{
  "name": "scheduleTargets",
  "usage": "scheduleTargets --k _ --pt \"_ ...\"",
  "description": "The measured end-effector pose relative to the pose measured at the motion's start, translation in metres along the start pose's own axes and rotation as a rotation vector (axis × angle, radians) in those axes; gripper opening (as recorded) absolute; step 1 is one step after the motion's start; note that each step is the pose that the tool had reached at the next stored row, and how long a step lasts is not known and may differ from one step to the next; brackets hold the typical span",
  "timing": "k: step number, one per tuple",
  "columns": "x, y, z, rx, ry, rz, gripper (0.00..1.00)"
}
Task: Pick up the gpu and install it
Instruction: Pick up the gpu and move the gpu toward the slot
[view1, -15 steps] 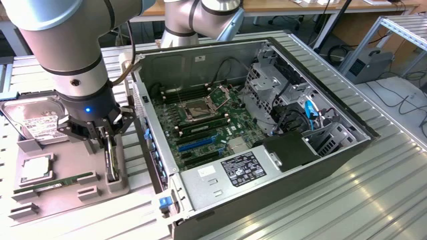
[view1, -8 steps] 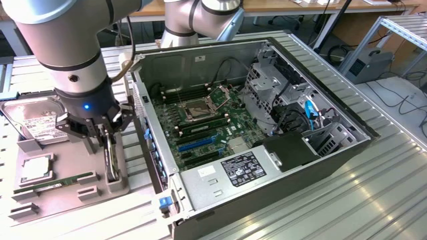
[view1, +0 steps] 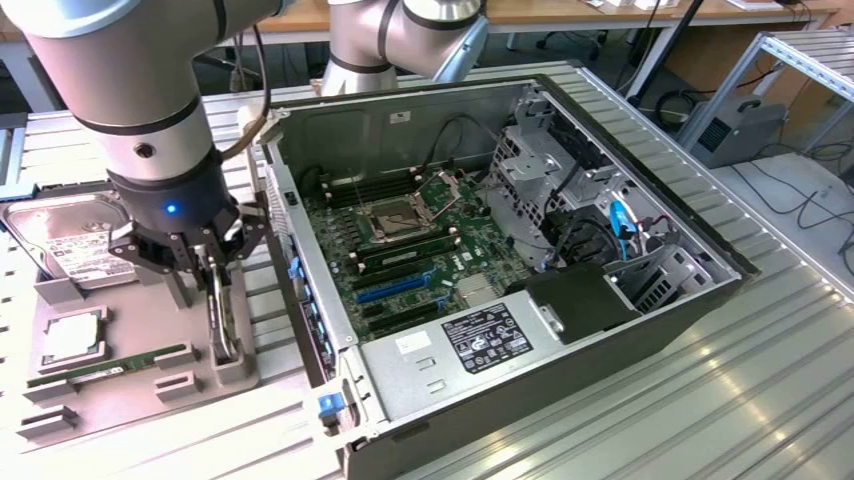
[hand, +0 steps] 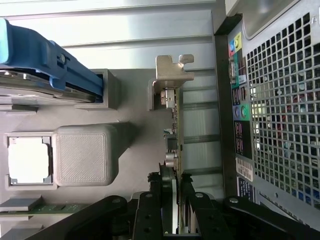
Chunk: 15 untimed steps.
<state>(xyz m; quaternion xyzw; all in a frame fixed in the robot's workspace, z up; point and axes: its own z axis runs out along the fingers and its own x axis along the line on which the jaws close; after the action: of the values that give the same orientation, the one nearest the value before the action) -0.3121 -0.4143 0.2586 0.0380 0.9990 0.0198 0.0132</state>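
Gripping the gpu (hand: 174, 115) edge-on, the gripper (hand: 172, 200) has its fingers partly closed, one against each face of the card; contact appears made on both sides. The card stands upright in the grey parts fixture (hand: 135, 105), silver end bracket away from the fingers, just beside the open computer case (view1: 387, 120). Judged status: grasp established, lift not yet done. The card is not yet out of its fixture slot. The blue expansion slot (view1: 394, 287) on the motherboard (view1: 441, 250) is unoccupied, so transfer and seating are outstanding.
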Motion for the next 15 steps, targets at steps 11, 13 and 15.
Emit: scheduleTargets --k 11,13,15 --pt "-0.0001 0.0002 -0.006 0.0 0.0 0.0 0.27" --pt "-0.0002 0.0003 -0.0072 0.0 0.0 0.0 0.27" --pt "-0.0002 0.0003 -0.0086 0.0001 0.0 0.0 0.27"
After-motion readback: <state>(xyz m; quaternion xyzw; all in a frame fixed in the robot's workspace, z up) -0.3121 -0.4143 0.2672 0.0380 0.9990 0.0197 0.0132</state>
